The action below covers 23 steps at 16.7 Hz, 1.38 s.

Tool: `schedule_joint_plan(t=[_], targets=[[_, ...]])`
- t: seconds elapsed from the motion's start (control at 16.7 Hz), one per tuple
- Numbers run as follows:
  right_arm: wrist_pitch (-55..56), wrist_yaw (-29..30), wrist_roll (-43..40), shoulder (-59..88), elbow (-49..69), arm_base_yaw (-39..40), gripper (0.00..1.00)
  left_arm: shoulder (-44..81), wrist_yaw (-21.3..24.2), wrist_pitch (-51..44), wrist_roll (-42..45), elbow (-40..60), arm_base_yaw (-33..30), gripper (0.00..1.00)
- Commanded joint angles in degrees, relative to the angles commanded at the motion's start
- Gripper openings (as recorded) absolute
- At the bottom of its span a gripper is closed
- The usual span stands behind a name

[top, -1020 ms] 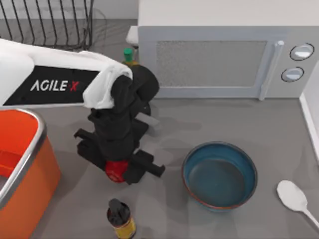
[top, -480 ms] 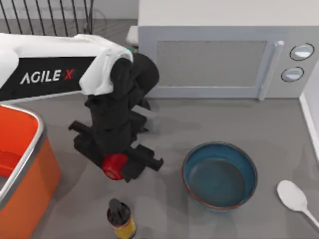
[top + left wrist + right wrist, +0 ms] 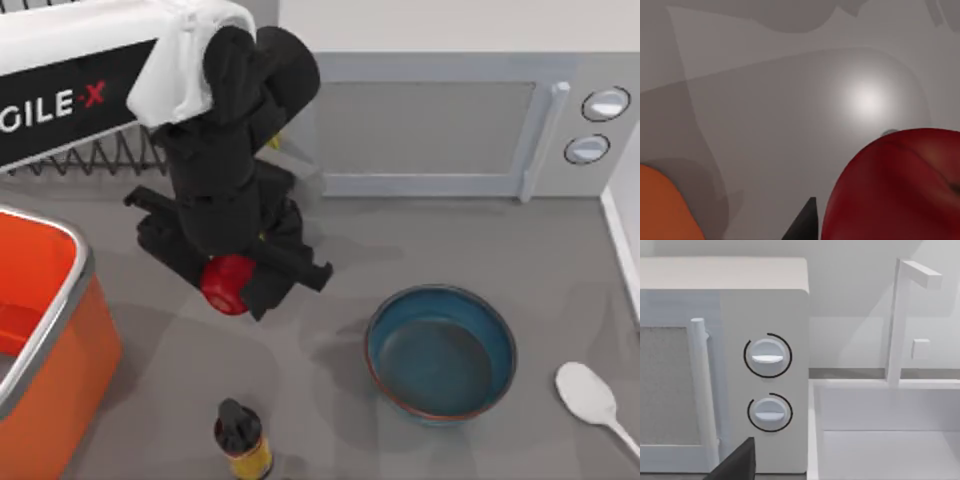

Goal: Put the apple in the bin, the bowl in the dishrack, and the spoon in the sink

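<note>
Left gripper (image 3: 232,288) gripping apple (image 3: 226,284) above counter (image 3: 480,240), jaws pinching its sides near bin (image 3: 45,330). Apple looking glossy, round, slippery; needing firm mid-body hold.

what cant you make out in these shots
- Left gripper fingertips: in the top view, hidden by its own black body and the apple.
- Dishrack: top view, mostly covered by the left arm.
- Spoon handle: cut off by the top view's edge.
- Bin interior: cut off at the left edge.
</note>
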Motion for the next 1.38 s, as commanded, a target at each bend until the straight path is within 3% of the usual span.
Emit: schedule_joint_plan(t=[0.3, 0.42, 1.02, 1.14, 1.38], targets=[[0.0, 0.0, 0.0, 0.0, 0.0, 0.0, 1.0, 0.14, -0.17, -0.1, 0.0, -0.05, 0.11, 0.0], [0.0, 0.0, 0.0, 0.0, 0.0, 0.0, 1.0, -0.37, -2.18, -1.55, -1.55, -0.62, 0.87, 0.0], [0.0, 0.0, 0.0, 0.0, 0.0, 0.0, 1.0, -10.48, -26.5, -16.49, -20.66, -8.26, 10.5, 0.0], [0.0, 0.0, 0.0, 0.0, 0.0, 0.0, 1.0, -12.08, -29.05, -17.91, -22.84, -9.21, 11.65, 0.0], [0.0, 0.0, 0.0, 0.0, 0.0, 0.0, 1.0, -12.4, -29.5, -18.17, -23.26, -9.39, 11.87, 0.0]])
